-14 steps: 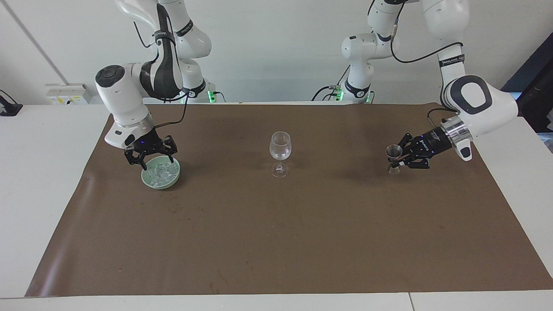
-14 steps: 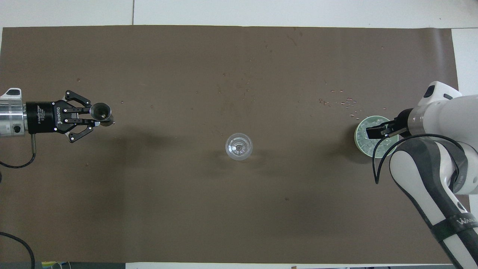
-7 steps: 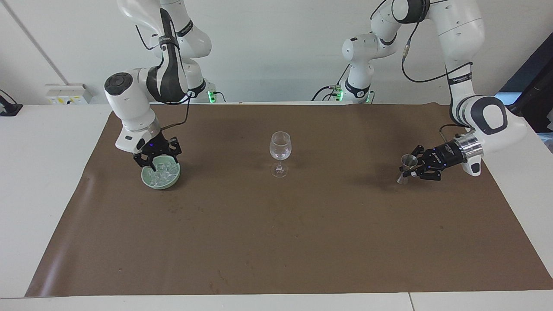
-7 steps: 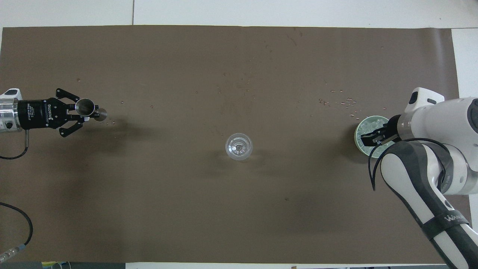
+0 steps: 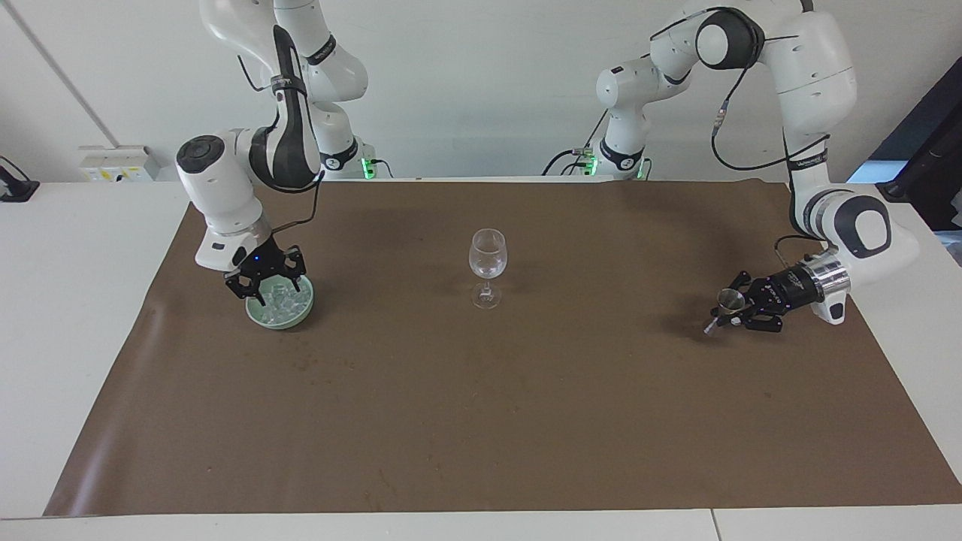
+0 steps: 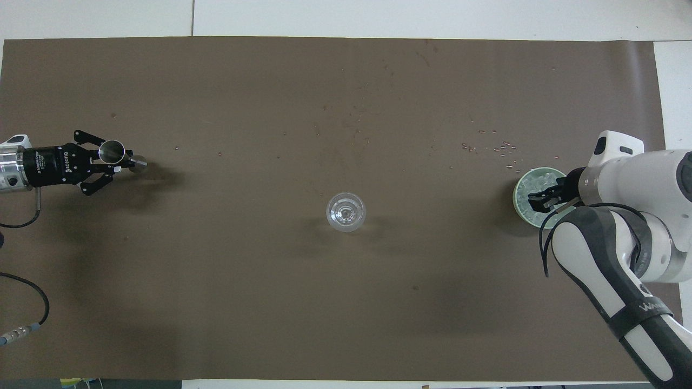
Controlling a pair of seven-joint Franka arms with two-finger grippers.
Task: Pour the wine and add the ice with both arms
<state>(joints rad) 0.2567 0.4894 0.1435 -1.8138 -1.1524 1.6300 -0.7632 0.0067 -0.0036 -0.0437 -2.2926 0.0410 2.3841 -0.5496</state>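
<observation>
Left gripper (image 5: 727, 309) clamps metal jigger (image 5: 727, 301); right gripper (image 5: 264, 289) over ice (image 5: 289, 303), fingers part open.

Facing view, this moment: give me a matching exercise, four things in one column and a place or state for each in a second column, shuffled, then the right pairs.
Things:
1. wine glass
2. ice
3. metal jigger
4. right claw

Places or states:
A. gripped in the left claw, toward the left arm's end of the table
B. heaped in the pale green bowl
C. upright on the brown mat, between the two arms, untouched
D. down over the bowl, toward the right arm's end of the table

Pairs: 1-C, 2-B, 3-A, 4-D
</observation>
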